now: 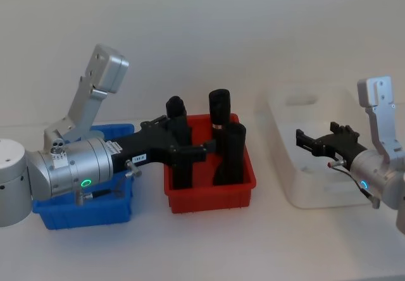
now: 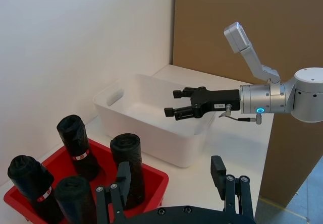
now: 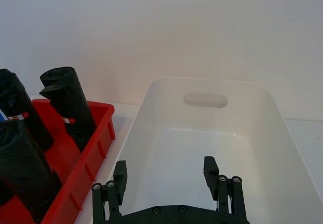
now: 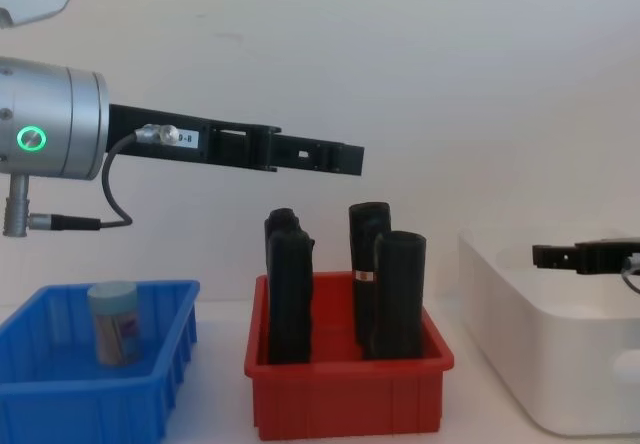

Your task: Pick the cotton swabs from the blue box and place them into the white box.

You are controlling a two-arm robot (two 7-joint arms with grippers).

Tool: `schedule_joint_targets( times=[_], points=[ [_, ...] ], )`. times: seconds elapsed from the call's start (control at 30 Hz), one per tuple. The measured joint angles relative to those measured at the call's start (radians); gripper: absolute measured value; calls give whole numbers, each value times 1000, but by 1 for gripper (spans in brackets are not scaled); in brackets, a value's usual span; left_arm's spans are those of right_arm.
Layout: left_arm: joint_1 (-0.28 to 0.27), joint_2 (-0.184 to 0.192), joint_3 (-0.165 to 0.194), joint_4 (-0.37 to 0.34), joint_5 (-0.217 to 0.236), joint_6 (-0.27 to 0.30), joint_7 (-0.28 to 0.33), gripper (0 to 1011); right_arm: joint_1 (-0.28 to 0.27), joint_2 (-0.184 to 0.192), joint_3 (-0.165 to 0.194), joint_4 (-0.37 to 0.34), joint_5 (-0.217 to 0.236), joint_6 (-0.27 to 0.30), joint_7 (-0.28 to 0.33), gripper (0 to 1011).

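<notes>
**A:** Head view, how far along?
**B:** Barely begun, I judge. The left gripper (image 1: 201,147) hovers over the red plastic bin (image 1: 209,195) of black cylinders (image 1: 219,107), and the right gripper (image 1: 302,140) over the smooth white plastic box (image 1: 278,167).
**A:** Wrist views?
**B:** Both grippers' fingers are spread wide and hold nothing. The white box's visible floor is bare.
**A:** Chest view?
**B:** One small clear, grey-lidded cotton swab tub (image 4: 113,322) stands in the ribbed blue plastic box (image 4: 60,404).

Left arm: silver forearm, green ring light lit, reaching level toward robot's right. Left gripper (image 4: 345,160): raised, horizontal, fingers parted, nothing between. Right arm: forearm angled inward, blue ring light lit. Right gripper (image 2: 171,103): level, lower than the other, fingers parted, empty.
</notes>
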Motion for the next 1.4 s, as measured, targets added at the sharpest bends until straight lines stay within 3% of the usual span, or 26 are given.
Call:
schedule_joint_targets(
  times=[0.13, 0.77, 1.4],
  points=[
    [0, 0, 0, 0, 0, 0, 0, 1004, 0, 0, 1, 0, 0, -11, 1, 1000],
    [0, 0, 0, 0, 0, 0, 0, 1004, -27, 6, 5, -43, -3, -123, -11, 1001],
    [6, -1, 3, -1, 5, -11, 17, 1004, -47, 10, 6, -71, -3, -151, -15, 1001]
  ],
)
